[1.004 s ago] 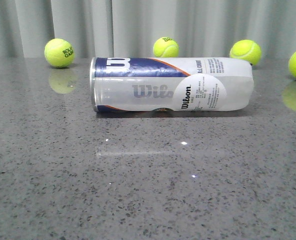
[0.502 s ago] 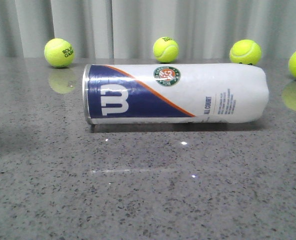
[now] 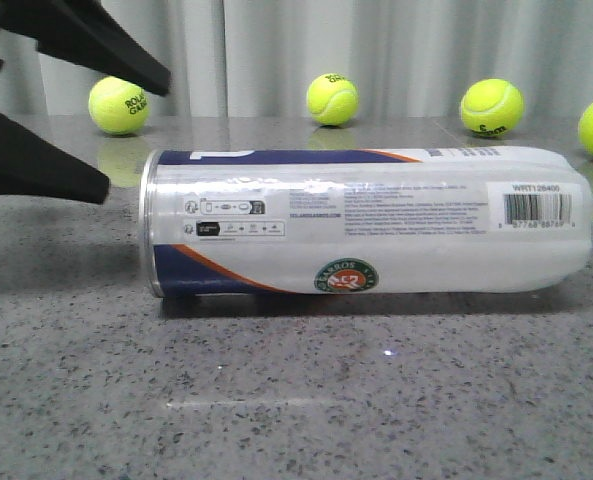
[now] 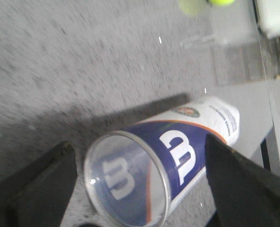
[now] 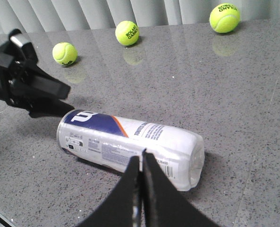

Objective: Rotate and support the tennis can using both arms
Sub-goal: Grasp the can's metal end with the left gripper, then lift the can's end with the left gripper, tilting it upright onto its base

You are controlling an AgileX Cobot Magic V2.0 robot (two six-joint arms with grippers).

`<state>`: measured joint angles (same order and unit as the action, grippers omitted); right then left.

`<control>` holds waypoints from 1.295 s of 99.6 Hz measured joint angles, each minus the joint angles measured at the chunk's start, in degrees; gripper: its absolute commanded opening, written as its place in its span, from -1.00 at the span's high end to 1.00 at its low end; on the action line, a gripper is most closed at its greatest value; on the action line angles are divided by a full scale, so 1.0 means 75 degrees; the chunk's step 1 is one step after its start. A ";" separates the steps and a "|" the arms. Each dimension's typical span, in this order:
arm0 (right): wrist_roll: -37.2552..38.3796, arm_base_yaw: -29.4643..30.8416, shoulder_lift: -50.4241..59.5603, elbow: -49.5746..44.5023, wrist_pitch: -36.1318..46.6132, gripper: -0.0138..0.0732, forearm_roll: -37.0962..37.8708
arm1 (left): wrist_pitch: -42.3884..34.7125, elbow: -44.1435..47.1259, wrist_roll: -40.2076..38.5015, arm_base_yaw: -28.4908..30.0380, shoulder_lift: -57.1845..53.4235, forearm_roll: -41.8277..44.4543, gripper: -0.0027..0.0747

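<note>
Front view: the tennis can [image 3: 366, 222] lies on its side on the tabletop [image 3: 296, 400]. The left hand [image 3: 91, 130] gapes wide just beside its rimmed end, not touching. The right hand [image 5: 140, 163] is clenched on nothing.

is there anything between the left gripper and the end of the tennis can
Nothing visible. The open left gripper sits just off the lidded end of the tennis can, with only bare table between. The tennis balls lie farther back.
</note>
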<state>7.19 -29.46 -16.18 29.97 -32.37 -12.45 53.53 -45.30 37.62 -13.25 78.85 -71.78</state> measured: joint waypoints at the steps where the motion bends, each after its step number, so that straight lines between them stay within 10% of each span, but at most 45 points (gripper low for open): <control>1: 0.0000 0.0000 0.0000 0.0000 0.0000 0.82 0.0000 | 0.0000 0.0000 0.0011 -0.0074 0.0045 -0.0020 -0.32; 41: 0.0000 0.0000 0.0012 0.0000 0.0000 0.82 0.0000 | 0.0328 0.0000 0.1121 -0.0968 0.0803 -0.1762 0.98; 88: 0.0000 0.0000 0.0012 0.0000 0.0000 0.82 0.0000 | 0.1443 -0.0300 0.3014 -0.0968 0.0626 -0.2791 0.98; 129: 0.0000 0.0000 0.0012 0.0000 0.0000 0.82 0.0000 | 0.0145 -0.2687 0.1191 -0.0968 -0.1156 0.2330 0.98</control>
<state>7.19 -29.46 -16.09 29.97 -32.37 -12.45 54.62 -65.45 46.56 -20.51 70.18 -54.30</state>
